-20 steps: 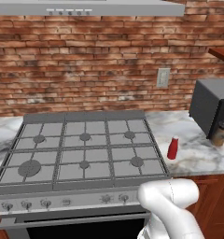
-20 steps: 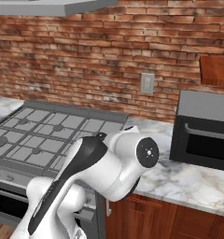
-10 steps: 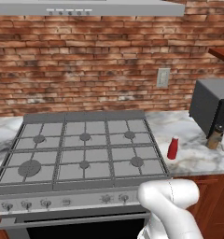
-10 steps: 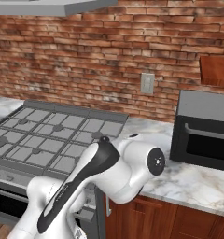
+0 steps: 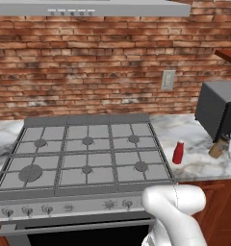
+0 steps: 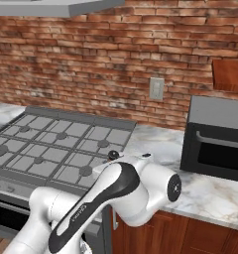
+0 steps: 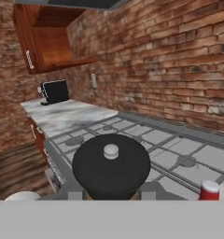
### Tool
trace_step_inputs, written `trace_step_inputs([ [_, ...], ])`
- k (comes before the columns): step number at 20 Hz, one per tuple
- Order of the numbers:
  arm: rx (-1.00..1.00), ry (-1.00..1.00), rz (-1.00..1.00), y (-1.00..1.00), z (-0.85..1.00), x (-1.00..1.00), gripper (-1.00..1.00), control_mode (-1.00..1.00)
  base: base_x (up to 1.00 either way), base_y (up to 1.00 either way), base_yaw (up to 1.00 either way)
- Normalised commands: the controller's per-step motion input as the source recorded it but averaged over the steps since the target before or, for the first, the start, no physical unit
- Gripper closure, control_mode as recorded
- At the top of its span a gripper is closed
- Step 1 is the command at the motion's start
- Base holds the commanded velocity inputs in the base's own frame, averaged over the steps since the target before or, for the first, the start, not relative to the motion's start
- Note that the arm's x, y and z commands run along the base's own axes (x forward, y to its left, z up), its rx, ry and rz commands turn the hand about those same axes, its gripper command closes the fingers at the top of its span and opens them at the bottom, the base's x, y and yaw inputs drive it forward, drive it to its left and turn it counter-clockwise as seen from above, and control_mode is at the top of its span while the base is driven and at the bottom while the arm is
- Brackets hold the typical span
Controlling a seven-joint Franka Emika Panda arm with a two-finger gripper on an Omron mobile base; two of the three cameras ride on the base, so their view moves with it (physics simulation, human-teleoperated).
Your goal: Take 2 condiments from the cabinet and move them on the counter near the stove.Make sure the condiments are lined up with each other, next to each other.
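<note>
- Left base view: red-brown brick wall across the back, pale outlet plate [image 5: 168, 79] on it, grey hood edge along the top. Grey six-burner stove [image 5: 83, 153] set into the white-grey marble counter [image 5: 194, 144]. Slim red squeeze bottle [image 5: 178, 152] upright on the marble just right of the stove. Brown shaker [image 5: 218, 146] further right, in front of the dark microwave [image 5: 218, 115], gripped at its dark cap by the hand; whether touching the marble, cannot tell.
- Right base view: same brick wall and outlet, microwave [image 6: 217, 139] on the marble at right, corner of the reddish wall cabinet [image 6: 230, 74] above it.
- Hand view: dark round shaker top [image 7: 111, 165] close up between the fingertips, gripper [image 7: 111, 193] pinching it. Red bottle's cap [image 7: 209, 190] at lower right. Open cabinet [image 7: 53, 42] at upper left, wood floor below.
</note>
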Motion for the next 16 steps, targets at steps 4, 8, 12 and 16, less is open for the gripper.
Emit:
trace_step_inputs([
  [4, 0.15, 0.03, 0.0, -0.03, -0.2, 0.11, 1.0, -1.0, 0.0, 0.0, 0.0],
  [8, 0.08, 0.01, 0.0, -0.01, -0.28, 0.16, 1.0, -1.0, 0.0, 0.0, 0.0],
  [12, 0.0, 0.0, 0.0, 0.0, -0.37, 0.16, 1.0, -1.0, 0.0, 0.0, 0.0],
  [16, 0.0, 0.0, 0.0, 0.0, -0.31, 0.18, 1.0, -1.0, 0.0, 0.0, 0.0],
])
